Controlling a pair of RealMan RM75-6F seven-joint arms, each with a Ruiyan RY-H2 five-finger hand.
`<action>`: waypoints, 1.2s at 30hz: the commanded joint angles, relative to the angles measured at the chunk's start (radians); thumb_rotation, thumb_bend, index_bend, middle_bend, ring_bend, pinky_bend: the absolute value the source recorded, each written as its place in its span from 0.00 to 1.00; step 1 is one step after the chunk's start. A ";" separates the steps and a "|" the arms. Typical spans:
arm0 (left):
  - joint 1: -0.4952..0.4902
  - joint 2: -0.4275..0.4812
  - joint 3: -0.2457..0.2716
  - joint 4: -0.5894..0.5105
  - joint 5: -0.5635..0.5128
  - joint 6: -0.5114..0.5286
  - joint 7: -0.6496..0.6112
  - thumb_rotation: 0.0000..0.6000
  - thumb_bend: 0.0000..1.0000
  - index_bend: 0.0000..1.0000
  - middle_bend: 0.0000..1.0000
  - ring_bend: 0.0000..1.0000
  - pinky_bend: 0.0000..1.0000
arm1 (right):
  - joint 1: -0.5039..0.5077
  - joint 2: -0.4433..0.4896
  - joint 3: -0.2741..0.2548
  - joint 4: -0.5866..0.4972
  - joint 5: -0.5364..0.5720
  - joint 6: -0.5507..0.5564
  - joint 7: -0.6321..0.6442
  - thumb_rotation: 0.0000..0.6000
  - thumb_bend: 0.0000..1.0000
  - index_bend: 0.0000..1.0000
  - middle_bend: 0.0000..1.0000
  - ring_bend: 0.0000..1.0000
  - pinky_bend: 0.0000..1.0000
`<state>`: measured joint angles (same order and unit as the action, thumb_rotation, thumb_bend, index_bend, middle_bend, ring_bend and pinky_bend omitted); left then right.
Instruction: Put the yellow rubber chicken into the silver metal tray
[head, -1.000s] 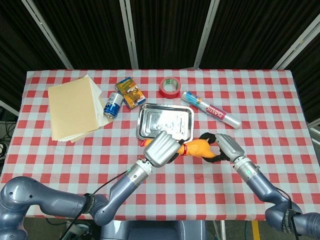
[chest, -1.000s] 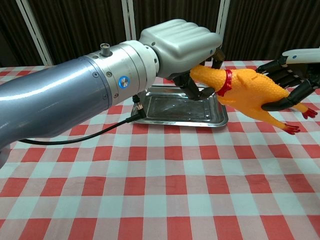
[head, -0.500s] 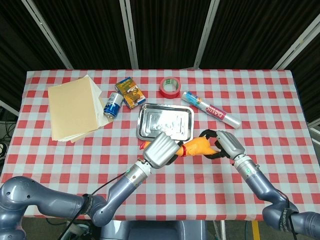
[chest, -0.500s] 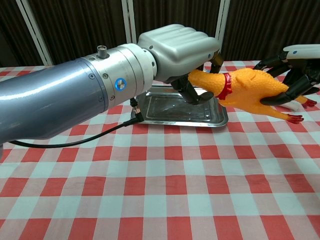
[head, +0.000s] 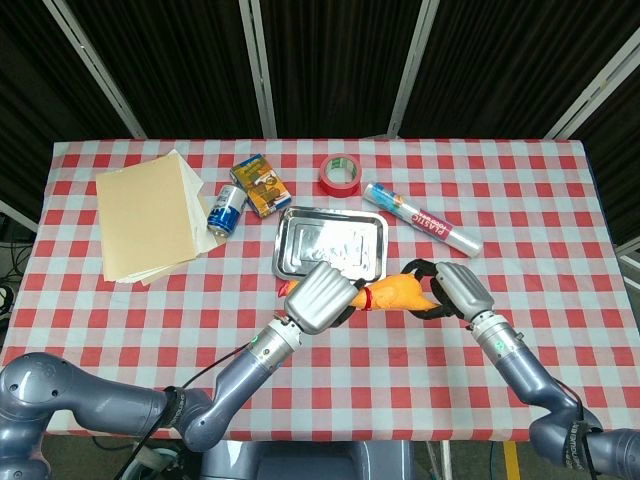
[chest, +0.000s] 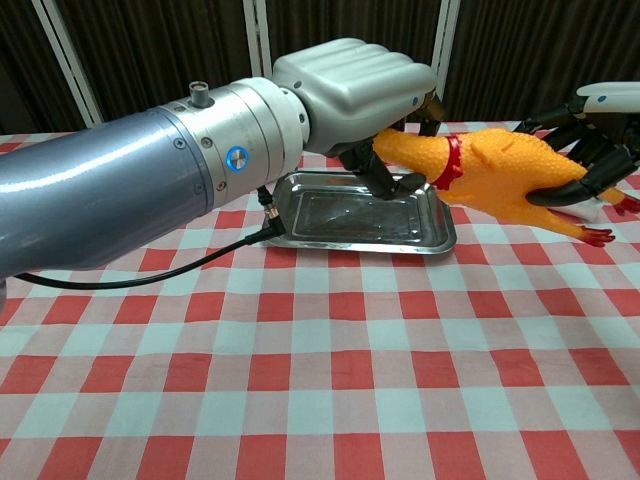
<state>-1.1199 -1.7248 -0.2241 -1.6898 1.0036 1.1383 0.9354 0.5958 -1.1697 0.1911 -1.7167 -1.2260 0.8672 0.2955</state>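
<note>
The yellow rubber chicken (head: 396, 294) (chest: 495, 176) with a red collar hangs above the checkered table, by the near right corner of the silver metal tray (head: 290, 262) (chest: 440, 238). My left hand (head: 320, 297) (chest: 350, 82) grips its head and neck, with the dark fingers curled round the beak end. At the other end my right hand (head: 456, 288) (chest: 600, 135) holds its body and tail, and the orange feet stick out past the fingers. The chicken's head reaches over the tray's near left corner. The tray holds nothing.
At the back left lie a stack of tan paper sheets (head: 150, 215), a blue can (head: 227, 210) and a snack box (head: 260, 185). A red tape roll (head: 340, 174) and a plastic wrap roll (head: 421, 218) lie behind and to the right of the tray.
The chicken has risen slightly and shifted a little toward the tray. Both hands keep their hold; the right hand has moved up with the tail end.
</note>
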 joint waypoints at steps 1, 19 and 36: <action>0.001 -0.001 0.001 0.005 0.005 0.002 -0.001 1.00 0.68 0.76 0.80 0.72 0.74 | -0.003 0.010 -0.009 0.005 -0.023 -0.005 0.014 1.00 0.24 0.07 0.19 0.12 0.09; 0.019 0.001 0.004 0.028 0.048 0.017 -0.034 1.00 0.68 0.76 0.80 0.72 0.74 | -0.009 0.046 -0.035 -0.001 -0.081 -0.017 0.047 0.99 0.15 0.00 0.08 0.00 0.04; 0.155 0.075 0.026 0.088 0.124 0.040 -0.359 1.00 0.66 0.75 0.79 0.71 0.74 | -0.125 0.162 -0.046 0.034 -0.134 0.134 0.182 1.00 0.15 0.00 0.08 0.00 0.03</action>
<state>-0.9944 -1.6635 -0.1993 -1.6262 1.1219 1.1792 0.6336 0.4789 -1.0128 0.1453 -1.6903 -1.3589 0.9948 0.4686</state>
